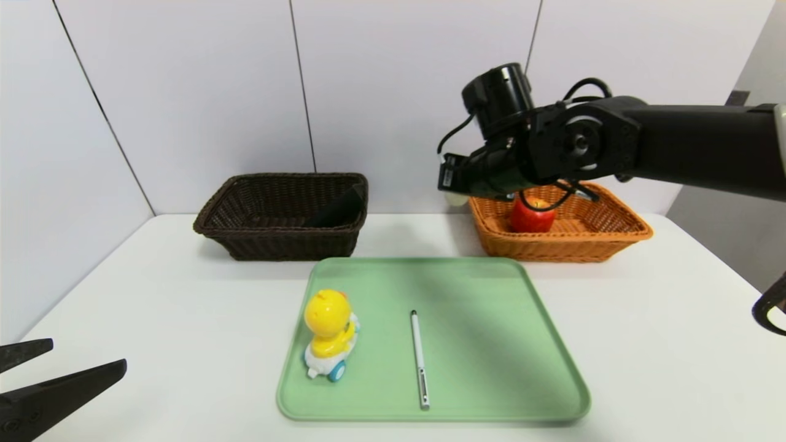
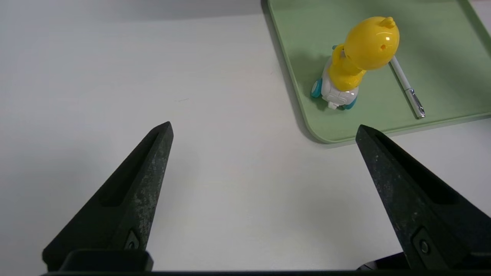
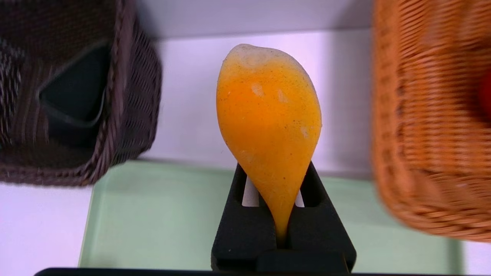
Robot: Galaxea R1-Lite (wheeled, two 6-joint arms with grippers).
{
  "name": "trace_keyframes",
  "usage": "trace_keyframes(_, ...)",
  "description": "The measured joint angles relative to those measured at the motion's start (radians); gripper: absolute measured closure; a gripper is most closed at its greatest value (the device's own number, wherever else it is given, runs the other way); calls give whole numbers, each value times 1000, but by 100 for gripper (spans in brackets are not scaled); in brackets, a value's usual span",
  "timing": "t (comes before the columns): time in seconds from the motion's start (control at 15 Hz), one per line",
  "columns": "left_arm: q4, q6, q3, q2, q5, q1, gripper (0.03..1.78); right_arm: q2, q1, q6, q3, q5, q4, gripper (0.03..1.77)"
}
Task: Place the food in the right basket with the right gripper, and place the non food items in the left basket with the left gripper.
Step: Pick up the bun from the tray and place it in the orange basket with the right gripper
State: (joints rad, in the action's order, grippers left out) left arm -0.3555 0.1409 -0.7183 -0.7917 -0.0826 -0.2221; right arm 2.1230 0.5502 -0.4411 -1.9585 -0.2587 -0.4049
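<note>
My right gripper [image 3: 277, 172] is shut on the soft orange-yellow food piece [image 3: 268, 122], pinching its narrow end. It hangs above the table gap between the baskets, just left of the orange-tan right basket [image 1: 614, 236]. A red apple [image 1: 532, 215] lies in that basket. The dark brown left basket [image 1: 245, 239] holds the black pouch [image 1: 338, 209]. The yellow duck toy [image 1: 330, 331] and the white pen [image 1: 419, 359] lie on the green tray [image 1: 491, 368]. My left gripper [image 2: 264, 126] is open and empty, high over the table left of the tray.
The white table [image 1: 153, 307] meets a white wall right behind both baskets. The right arm [image 1: 675, 141] reaches in from the right, above the orange basket. The tray sits at the front centre, between the two arms.
</note>
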Motion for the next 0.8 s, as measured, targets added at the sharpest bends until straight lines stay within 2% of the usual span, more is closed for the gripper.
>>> trace_keyframes(0.47, 0, -1, 6, -2, 0, 0, 12, -54, -331, -10, 1, 134, -3, 169)
trace_keyframes(0.8, 1, -1, 9, -7, -1, 0, 12, -30, -475, -2, 1, 151, -13, 169)
